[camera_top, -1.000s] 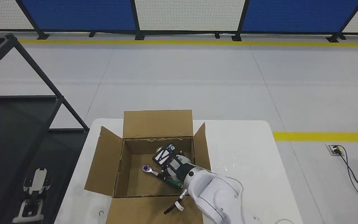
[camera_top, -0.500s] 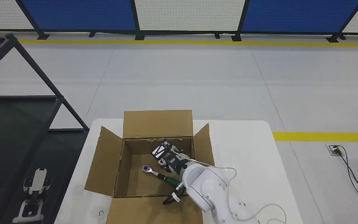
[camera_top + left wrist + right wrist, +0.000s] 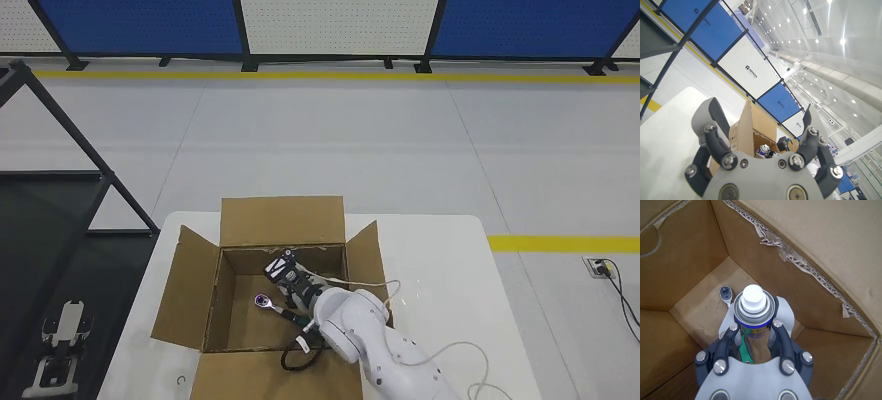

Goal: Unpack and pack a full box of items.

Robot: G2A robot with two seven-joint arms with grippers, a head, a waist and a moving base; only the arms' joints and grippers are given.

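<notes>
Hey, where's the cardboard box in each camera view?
Top view: the cardboard box sits open on the white table.
Left wrist view: its upright flap rises beyond the open jaws.
Right wrist view: its walls surround the gripped spray can.
Shared landmark: the torn paper fringe along one wall's top.

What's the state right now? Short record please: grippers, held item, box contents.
right gripper: shut on spray can, inside the cardboard box
left gripper: open, empty, outside the box beside a raised flap
box floor: ratchet wrench lying flat, its green handle running under the right gripper
box flaps: open
</notes>
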